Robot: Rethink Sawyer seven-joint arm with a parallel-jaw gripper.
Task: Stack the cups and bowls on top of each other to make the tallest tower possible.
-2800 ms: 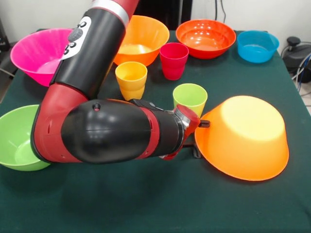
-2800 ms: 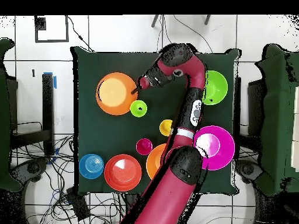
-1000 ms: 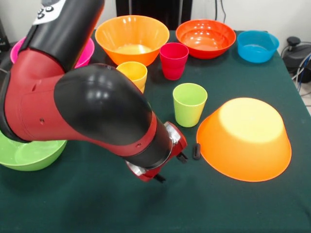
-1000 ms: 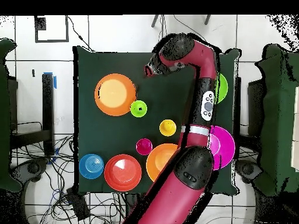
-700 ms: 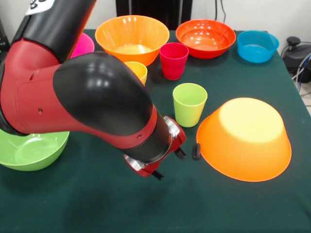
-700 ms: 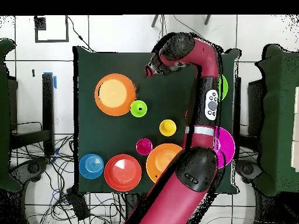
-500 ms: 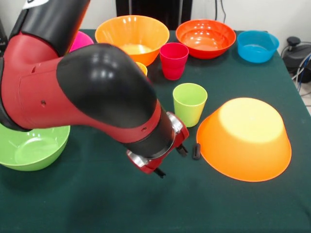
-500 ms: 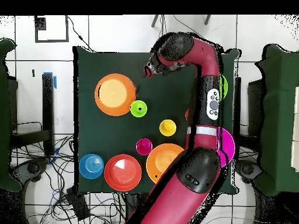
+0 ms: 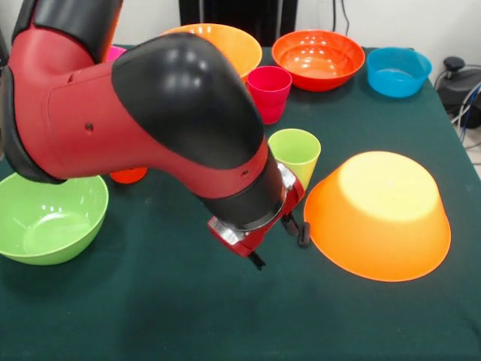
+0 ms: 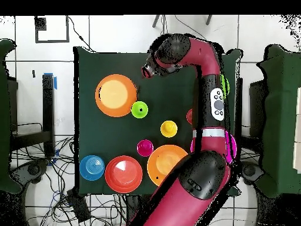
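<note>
Beside the overturned glossy orange plastic bowl (image 9: 378, 214), the black-fingered gripper (image 9: 279, 241) hangs low, fingers spread apart, holding nothing.

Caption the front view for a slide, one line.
Sawyer's gripper hovers empty beside an upturned orange bowl, with the lime green cup just behind.

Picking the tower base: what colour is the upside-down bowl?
Orange; the upside-down bowl shows best in the front view.
</note>
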